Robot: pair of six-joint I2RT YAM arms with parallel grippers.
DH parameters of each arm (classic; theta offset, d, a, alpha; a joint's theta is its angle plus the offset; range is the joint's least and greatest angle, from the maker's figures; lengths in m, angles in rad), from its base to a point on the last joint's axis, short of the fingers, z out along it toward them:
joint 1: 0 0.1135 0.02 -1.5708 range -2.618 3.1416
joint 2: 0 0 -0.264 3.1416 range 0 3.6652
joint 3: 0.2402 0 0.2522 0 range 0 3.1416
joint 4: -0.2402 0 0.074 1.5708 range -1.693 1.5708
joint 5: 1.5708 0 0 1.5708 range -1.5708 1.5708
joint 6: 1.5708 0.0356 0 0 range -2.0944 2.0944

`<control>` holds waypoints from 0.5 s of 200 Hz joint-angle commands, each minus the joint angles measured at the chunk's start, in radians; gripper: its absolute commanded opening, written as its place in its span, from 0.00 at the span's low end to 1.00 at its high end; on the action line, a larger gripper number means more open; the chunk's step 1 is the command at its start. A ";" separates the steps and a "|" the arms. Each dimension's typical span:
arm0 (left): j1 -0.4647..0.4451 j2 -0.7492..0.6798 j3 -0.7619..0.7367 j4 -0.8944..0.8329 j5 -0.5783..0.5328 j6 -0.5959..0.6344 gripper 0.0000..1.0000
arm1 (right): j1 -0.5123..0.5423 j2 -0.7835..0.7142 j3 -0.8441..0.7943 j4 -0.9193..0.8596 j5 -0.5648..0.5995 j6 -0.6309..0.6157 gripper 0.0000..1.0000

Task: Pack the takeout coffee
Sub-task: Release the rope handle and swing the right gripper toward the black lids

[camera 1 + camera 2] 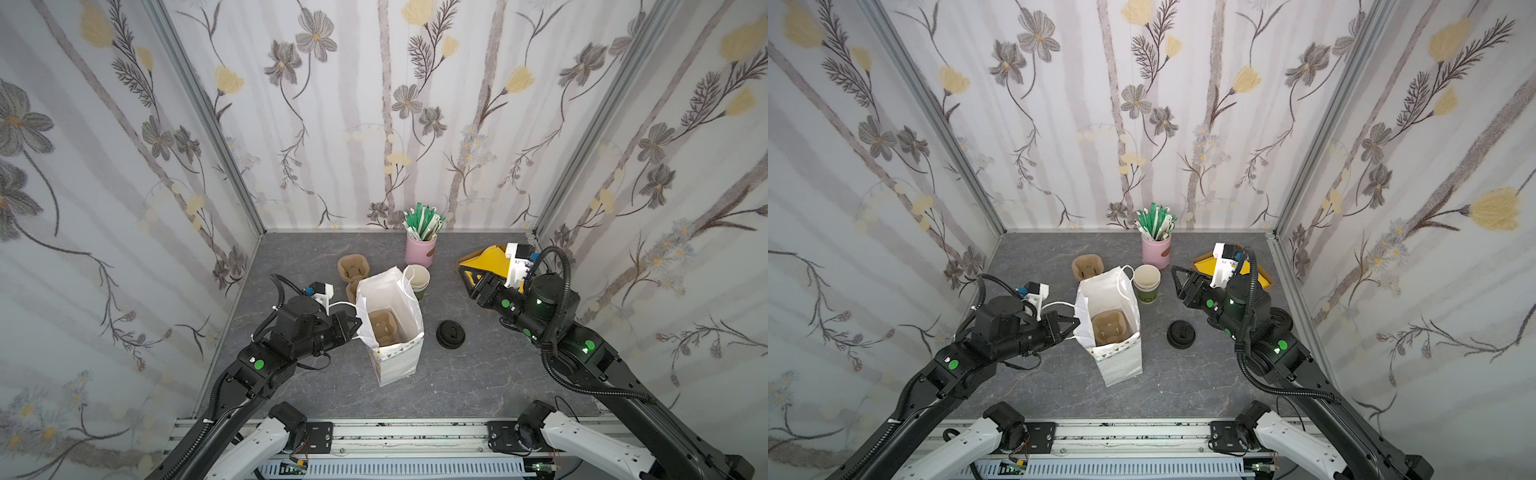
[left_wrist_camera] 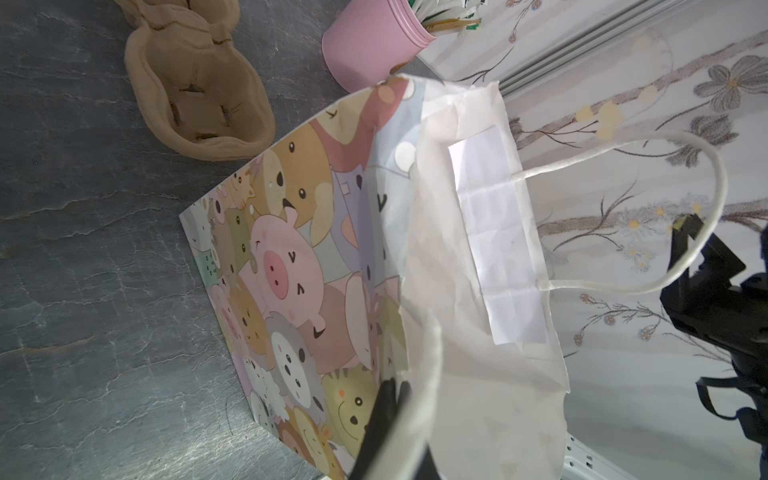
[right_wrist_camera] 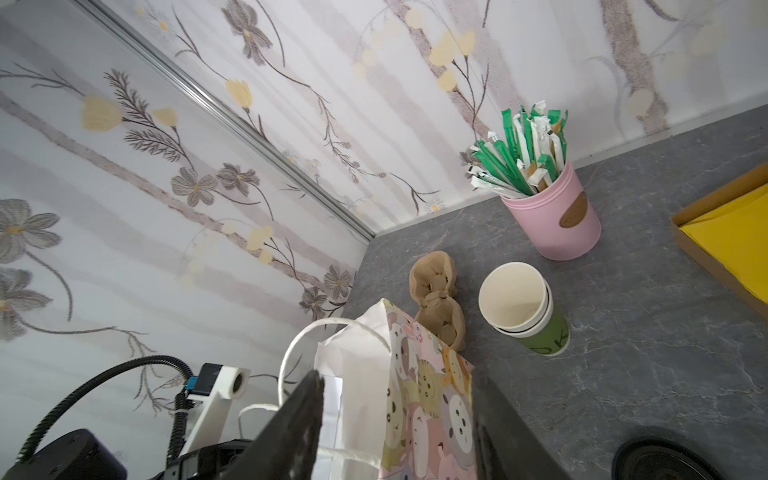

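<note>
- Paper bag (image 1: 395, 361), white inside, cartoon animals outside, cord handles: you find it upright and open at the middle of the grey table (image 1: 478, 382).
- Pulp cup carrier (image 1: 384, 328): it sits down inside the bag with empty wells. A second pulp carrier (image 1: 353, 268) lies on the table behind the bag.
- Left pincer (image 1: 354, 326): closed, pinching the bag's left rim beside a handle.
- Right pincer (image 1: 473, 284): held above the table to the right of the bag, jaws apart, nothing between them. It hangs in front of the yellow tray (image 1: 490, 259).
- Black domed lid (image 1: 450, 332): you see it on the table just right of the bag, outside it and apart from both pincers. No cup stands under it.
- Stack of lidless paper cups (image 1: 417, 278): upright behind the bag's right corner, touched by neither pincer.
- Pink tin (image 1: 420, 251) of green and white sachets (image 1: 422, 220): near the back wall, just behind the cups.
</note>
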 commanded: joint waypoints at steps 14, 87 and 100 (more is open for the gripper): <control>0.001 -0.002 0.041 -0.054 0.015 0.072 0.00 | 0.000 0.004 -0.005 -0.032 0.056 0.048 0.56; 0.000 -0.026 0.095 -0.111 0.045 0.159 0.00 | 0.000 -0.087 0.017 -0.316 0.152 0.295 0.53; 0.001 -0.033 0.085 -0.111 0.051 0.152 0.00 | 0.000 -0.082 0.018 -0.361 0.132 0.330 0.51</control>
